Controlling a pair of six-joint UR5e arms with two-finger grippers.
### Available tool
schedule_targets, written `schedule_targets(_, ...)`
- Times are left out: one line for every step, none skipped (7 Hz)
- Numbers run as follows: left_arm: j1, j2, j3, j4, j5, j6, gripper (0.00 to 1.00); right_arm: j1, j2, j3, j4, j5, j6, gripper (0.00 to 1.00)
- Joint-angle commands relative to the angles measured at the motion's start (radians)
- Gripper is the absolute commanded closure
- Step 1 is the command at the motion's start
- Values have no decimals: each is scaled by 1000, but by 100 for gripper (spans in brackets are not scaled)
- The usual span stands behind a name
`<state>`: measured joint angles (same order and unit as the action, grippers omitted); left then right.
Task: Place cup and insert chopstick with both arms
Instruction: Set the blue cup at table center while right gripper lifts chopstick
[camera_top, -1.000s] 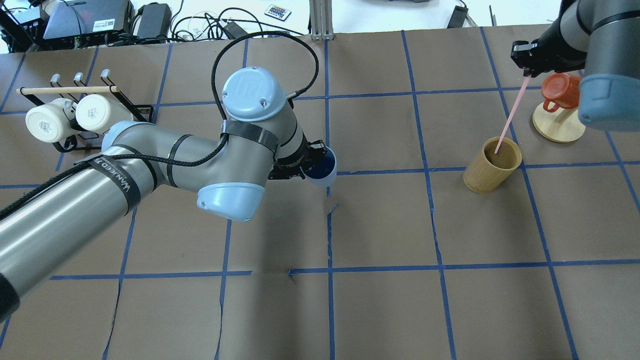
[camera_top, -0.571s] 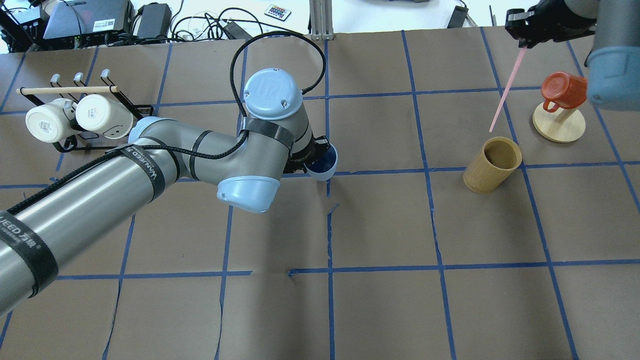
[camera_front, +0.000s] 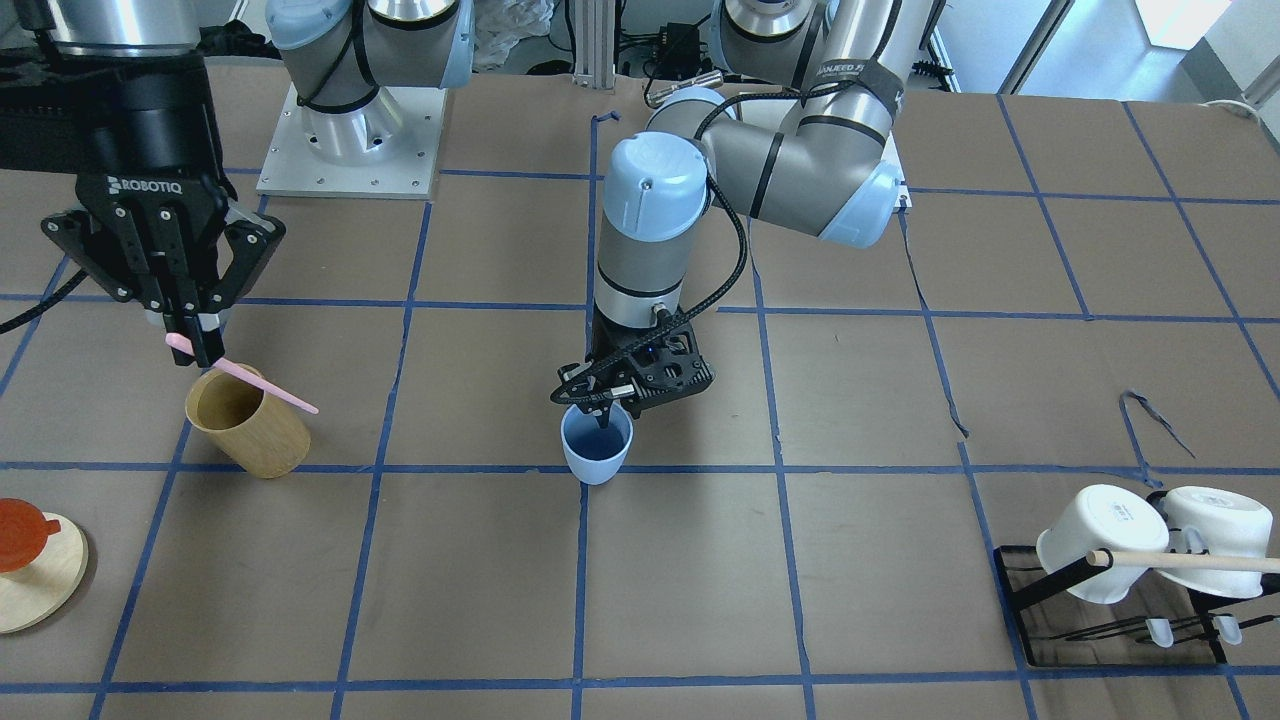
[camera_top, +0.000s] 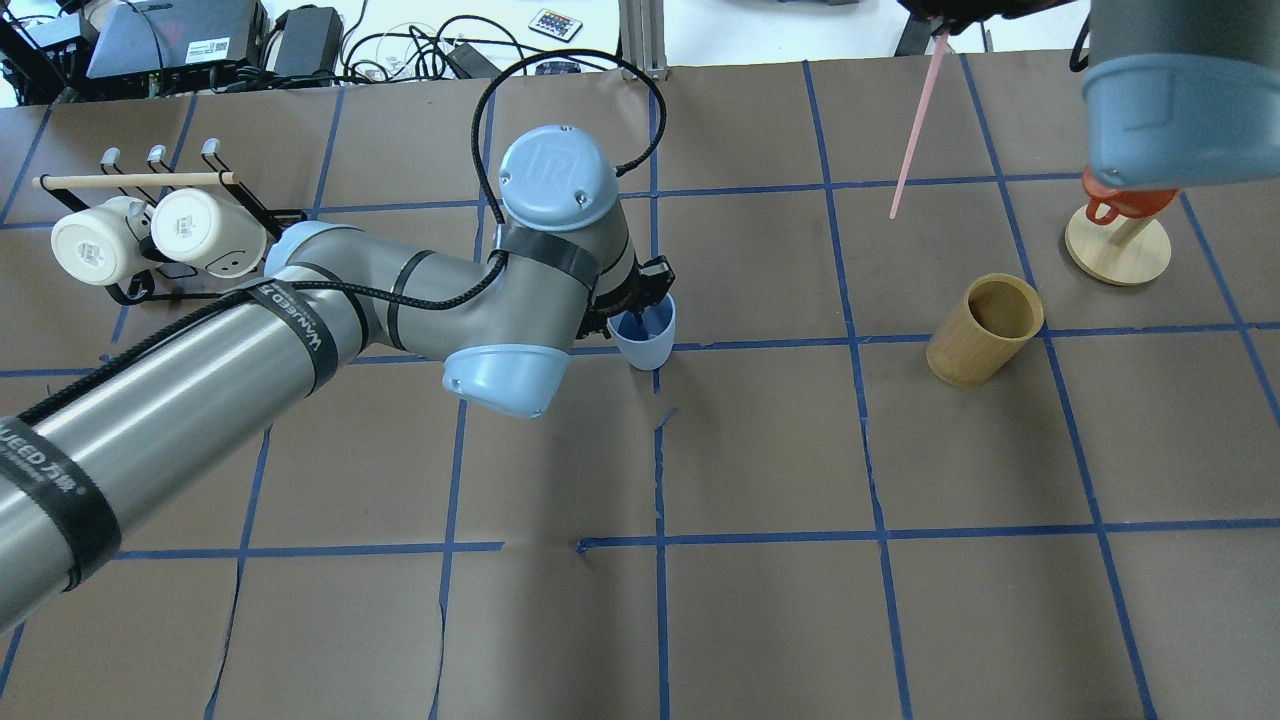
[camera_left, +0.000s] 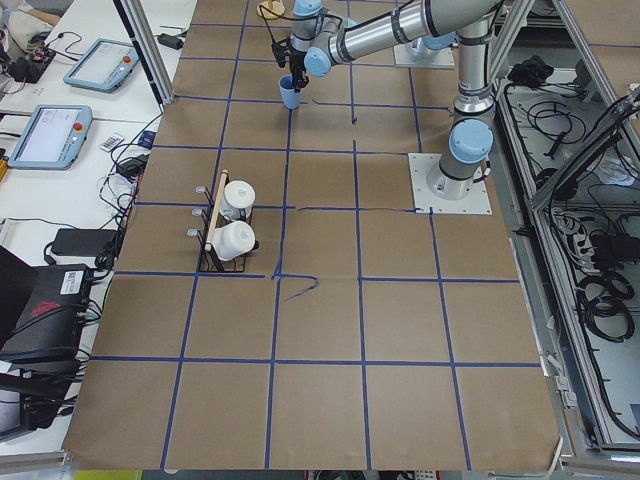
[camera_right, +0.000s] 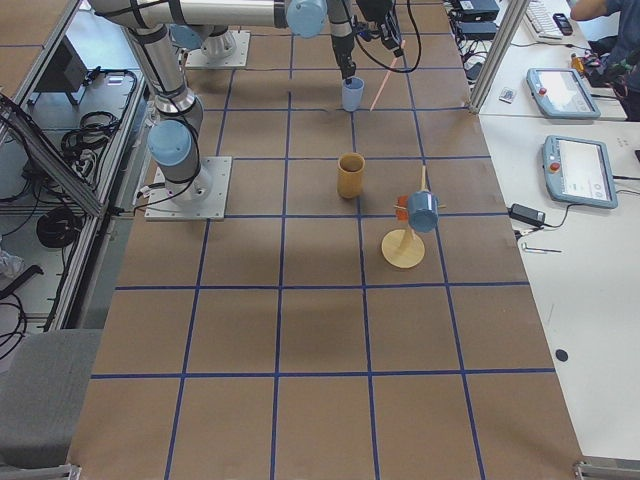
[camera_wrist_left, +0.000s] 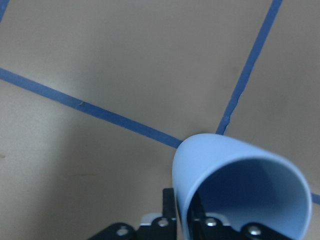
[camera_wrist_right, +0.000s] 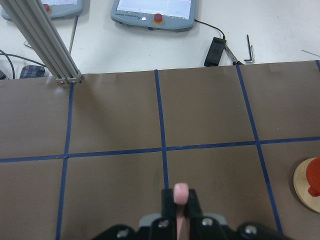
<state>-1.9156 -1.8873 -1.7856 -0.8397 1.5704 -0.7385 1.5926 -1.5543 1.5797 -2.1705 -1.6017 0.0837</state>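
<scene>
Near tan cylinder (camera_front: 245, 430), right claw (camera_front: 192, 345) clamps chopstick (camera_front: 255, 380) aloft; left claw (camera_front: 602, 408) opens around cup (camera_front: 597, 465) rim; mug rack (camera_front: 1035, 582) well apart.

So the cup (camera_front: 597, 455) sat about mid-table, right by a tape crossing, with the left gripper (camera_front: 602, 415) straddling its rim, one finger inside. Off to the robot's right stood the open cylinder (camera_top: 975, 340), and further right the round stand (camera_top: 1115, 258) with a small mug (camera_top: 1120, 200) hung on it. The chopstick (camera_top: 915, 130) hung in the air, clear of the cylinder, with its top end pinched in the right gripper (camera_front: 192, 345). Way over on the left was the mug rack (camera_front: 1030, 585), with two mugs (camera_top: 195, 228) on it and a dowel (camera_top: 135, 181) lying across.
</scene>
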Motion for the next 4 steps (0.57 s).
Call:
schedule_targets(123, 107, 87, -176, 0, 200, 0, 39, 3, 2, -14, 12, 69, 100)
schedule_targets(194, 176, 131, -291, -6, 331, 0, 76, 20, 0, -18, 13, 152, 100)
schedule_targets(251, 245, 171, -440, 8, 470, 0, 145, 45, 2, -73, 2, 212, 100)
schedule_targets(335, 307, 213, -579, 8, 652, 0, 212, 81, 2, -148, -30, 275, 100)
